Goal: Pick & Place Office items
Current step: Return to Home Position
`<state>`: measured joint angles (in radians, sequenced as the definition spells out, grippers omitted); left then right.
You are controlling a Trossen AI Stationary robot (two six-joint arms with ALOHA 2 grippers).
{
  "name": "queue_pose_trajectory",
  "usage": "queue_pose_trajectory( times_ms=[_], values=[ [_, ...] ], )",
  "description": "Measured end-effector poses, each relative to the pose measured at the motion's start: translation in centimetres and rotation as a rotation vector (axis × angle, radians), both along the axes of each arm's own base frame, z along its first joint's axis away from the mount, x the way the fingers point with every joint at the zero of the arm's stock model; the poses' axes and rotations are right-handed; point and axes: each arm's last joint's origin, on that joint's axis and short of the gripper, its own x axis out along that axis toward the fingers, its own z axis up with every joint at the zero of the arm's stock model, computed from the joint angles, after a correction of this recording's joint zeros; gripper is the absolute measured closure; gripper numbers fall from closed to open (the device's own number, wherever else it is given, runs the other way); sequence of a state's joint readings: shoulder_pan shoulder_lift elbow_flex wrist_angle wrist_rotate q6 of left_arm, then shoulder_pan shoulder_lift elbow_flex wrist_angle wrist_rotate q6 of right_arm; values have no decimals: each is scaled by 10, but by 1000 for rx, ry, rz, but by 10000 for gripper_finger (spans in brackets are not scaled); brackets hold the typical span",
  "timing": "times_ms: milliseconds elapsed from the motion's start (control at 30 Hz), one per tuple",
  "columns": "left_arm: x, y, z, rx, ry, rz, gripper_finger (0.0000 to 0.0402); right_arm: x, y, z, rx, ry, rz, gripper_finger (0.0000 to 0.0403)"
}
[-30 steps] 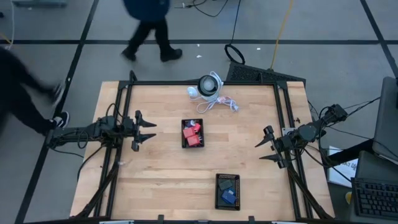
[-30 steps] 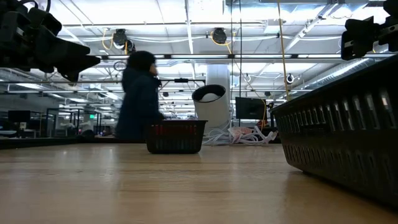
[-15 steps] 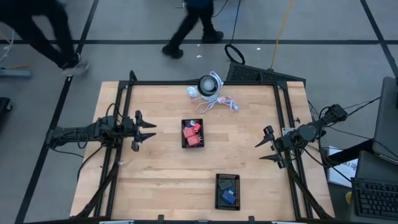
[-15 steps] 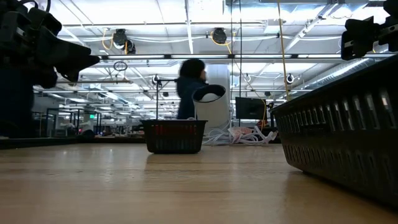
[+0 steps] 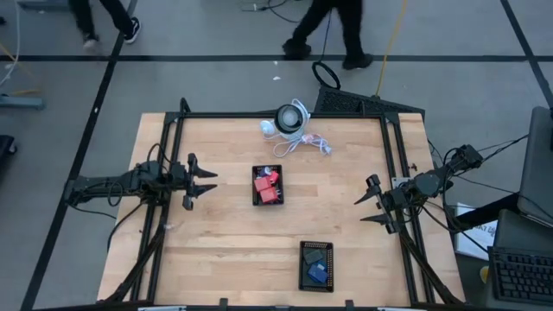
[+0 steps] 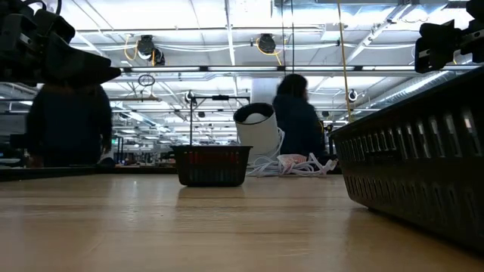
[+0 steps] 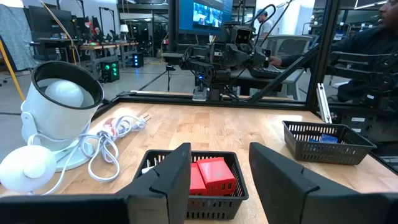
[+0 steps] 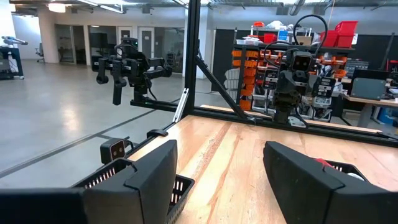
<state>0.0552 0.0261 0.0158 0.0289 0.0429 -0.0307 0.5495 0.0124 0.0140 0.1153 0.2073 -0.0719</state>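
The sorting looks finished. The red chargers lie together in the black basket at the middle of the counter. The blue chargers lie in a second black basket near the front edge, and no loose piece shows on the bare wood. The white round device with its coiled cable sits at the far edge, well apart from both baskets. Judging by this, only parking the arms remains. The left gripper hangs above the counter's left side, pointing toward the middle basket, its fingers spread apart and holding nothing. The right gripper hangs by the right edge, aimed inward, its fingers likewise parted and empty.
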Motion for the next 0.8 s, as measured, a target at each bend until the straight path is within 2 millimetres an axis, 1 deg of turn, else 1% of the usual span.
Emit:
queue_pose_trajectory(
  times_ms=[533, 667, 800],
  values=[
    [0, 0, 0, 0, 0, 0, 191, 0, 0, 0, 0, 0, 0, 175],
    [0, 0, 0, 0, 1, 0, 188, 0, 0, 0, 0, 0, 0, 172],
    [0, 0, 0, 0, 0, 0, 194, 0, 0, 0, 0, 0, 0, 174]
  ],
)
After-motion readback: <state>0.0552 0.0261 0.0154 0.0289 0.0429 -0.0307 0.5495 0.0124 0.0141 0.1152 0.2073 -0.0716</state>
